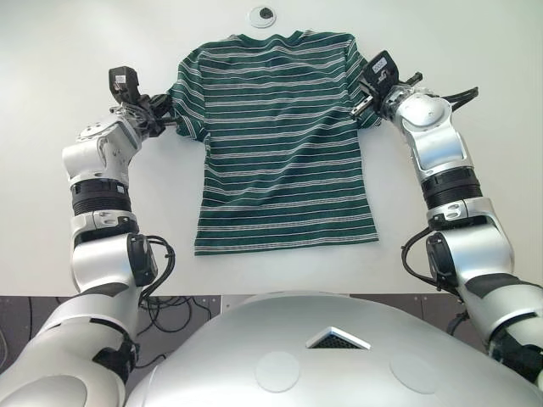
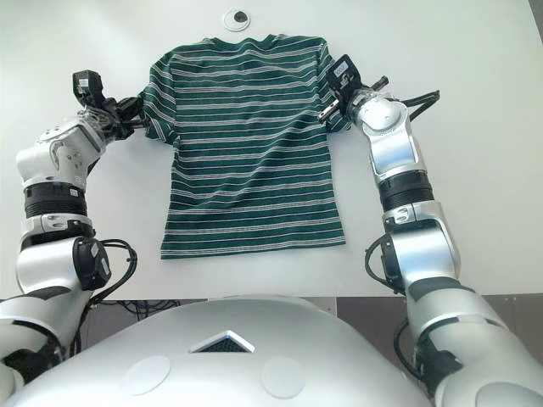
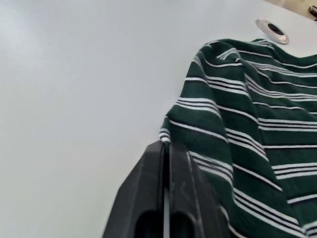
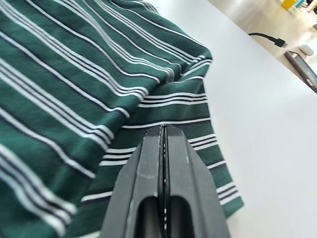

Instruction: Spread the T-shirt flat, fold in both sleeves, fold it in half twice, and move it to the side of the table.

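Observation:
A dark green T-shirt (image 1: 280, 153) with thin white stripes lies spread flat on the white table (image 1: 494, 178), collar at the far side and hem toward me. My left gripper (image 1: 164, 119) sits at the outer edge of the left sleeve (image 3: 198, 124); its fingers (image 3: 148, 198) are shut together, pinching the sleeve hem at their tip. My right gripper (image 1: 361, 103) rests on the right sleeve (image 4: 188, 109), also shut, with the striped cloth lying beneath its tip. The right sleeve is slightly rumpled around the fingers (image 4: 143, 188).
A small round grey disc (image 1: 263, 15) is set into the table just beyond the collar. White table surface extends on both sides of the shirt. A black cable (image 4: 267, 38) and a dark flat object (image 4: 302, 69) lie far off to the right.

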Controlling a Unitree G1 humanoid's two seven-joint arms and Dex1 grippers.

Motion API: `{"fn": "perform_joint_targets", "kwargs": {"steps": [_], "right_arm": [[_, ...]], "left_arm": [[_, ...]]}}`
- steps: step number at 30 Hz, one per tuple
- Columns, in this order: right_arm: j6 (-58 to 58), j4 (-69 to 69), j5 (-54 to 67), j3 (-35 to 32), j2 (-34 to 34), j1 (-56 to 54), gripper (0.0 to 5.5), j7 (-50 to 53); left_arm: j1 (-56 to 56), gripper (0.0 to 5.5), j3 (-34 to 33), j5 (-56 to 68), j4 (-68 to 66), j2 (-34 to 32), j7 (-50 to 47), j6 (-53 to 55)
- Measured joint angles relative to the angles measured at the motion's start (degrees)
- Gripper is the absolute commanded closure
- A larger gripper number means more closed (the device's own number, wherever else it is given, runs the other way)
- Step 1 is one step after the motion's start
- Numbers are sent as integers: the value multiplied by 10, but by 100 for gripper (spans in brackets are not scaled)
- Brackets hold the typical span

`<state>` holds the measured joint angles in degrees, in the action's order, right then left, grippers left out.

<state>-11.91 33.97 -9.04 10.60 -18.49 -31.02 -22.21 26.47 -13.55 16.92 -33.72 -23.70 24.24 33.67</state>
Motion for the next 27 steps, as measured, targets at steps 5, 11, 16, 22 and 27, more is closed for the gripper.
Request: {"fn": "perform_joint_targets", "kwargs": {"steps": [5, 11, 16, 22, 27], "right_arm": [[5, 9, 0, -7, 0, -9, 550, 1], [6, 25, -1, -11, 0, -9, 550, 3], [5, 44, 2, -17, 1, -16, 550, 8], [-47, 94, 90, -101, 24, -50, 452, 5], [-69, 151, 129, -158, 16, -70, 388, 13]], "left_arm": [[10, 548, -1, 23, 67, 21, -2, 36], [35, 548, 37, 18, 72, 70, -12, 41], [90, 548, 56, 3, 4, 117, -26, 8], [98, 454, 87, -24, -44, 132, -22, -14], [79, 449, 88, -29, -26, 127, -2, -39]]}}
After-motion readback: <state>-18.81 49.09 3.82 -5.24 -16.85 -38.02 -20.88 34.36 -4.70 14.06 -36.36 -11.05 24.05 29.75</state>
